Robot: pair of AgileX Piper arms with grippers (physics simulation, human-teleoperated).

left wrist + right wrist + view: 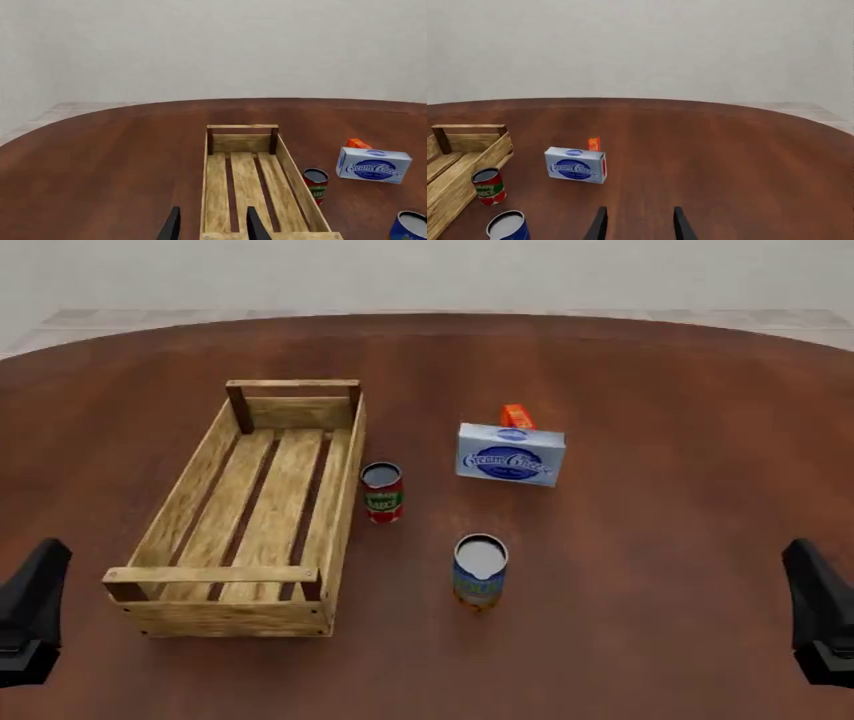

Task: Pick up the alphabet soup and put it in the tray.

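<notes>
Alphabet soup (479,572) stands upright on the table (667,540), axis vertical, silvery lid up, blue label with an orange-yellow band at the base. It sits near the middle of the table, toward the near edge, nothing touching it. Tray (254,510) lies to its left, well apart, long axis running from near edge to far edge, raised end bars at both short ends, slatted floor bare. Red-and-green can (382,492) upright just beside the tray's right wall, between tray and soup, farther back. Cream cheese box (509,454) farther back again, label facing the near edge; an orange item (515,417) pokes out behind it, mostly hidden.

Left gripper (209,225) low at the near-left edge of the table, aimed along the tray's near end, fingers apart, holding nothing. Right gripper (636,225) at the near-right edge, aimed forward over bare wood, fingers apart, holding nothing. Both are well apart from the soup.
</notes>
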